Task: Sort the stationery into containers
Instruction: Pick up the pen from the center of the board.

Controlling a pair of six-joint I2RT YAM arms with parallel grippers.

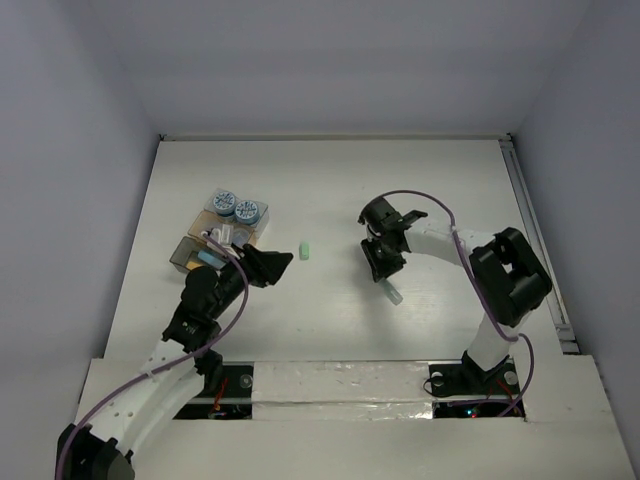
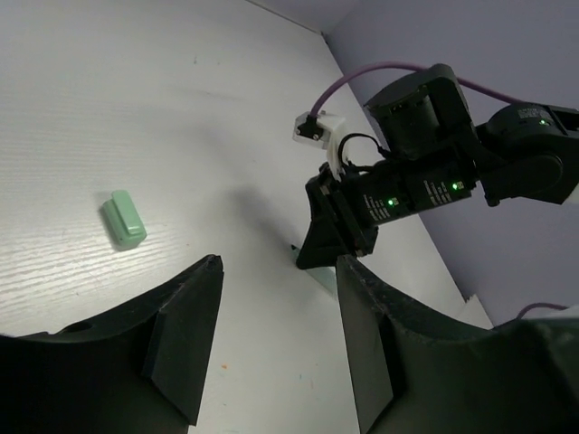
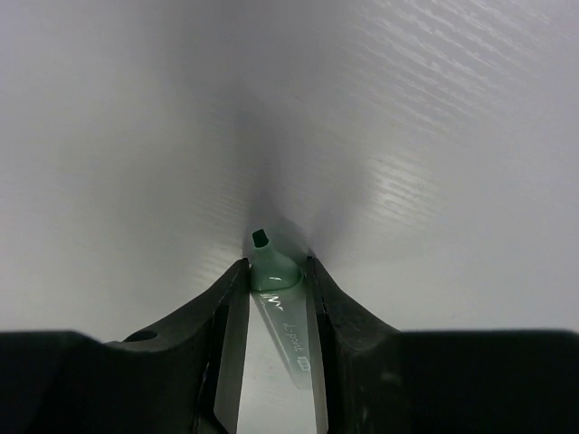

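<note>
Clearly, the right hand (image 1: 384,270) was closed on a pale teal marker (image 3: 270,269). In the right wrist view both fingers (image 3: 226,334) pressed on its sides just behind the dark tip, and the tip pointed sideways along the white counter (image 1: 330,180). I could not tell whether the tip touched the surface. From above, the other end of the marker stuck out of the hand toward the near edge.

The left hand (image 2: 276,307) was open, with nothing between its fingers. It was just beside the three containers at the left of the counter. A small green piece (image 2: 124,220) lay flat on the counter between the two hands, apart from both.

The far container (image 1: 205,222) held two round tubs (image 1: 224,201) side by side, and the middle one held some pale pieces. The near container (image 1: 183,257) touched it and held a blue piece (image 1: 208,257).
</note>
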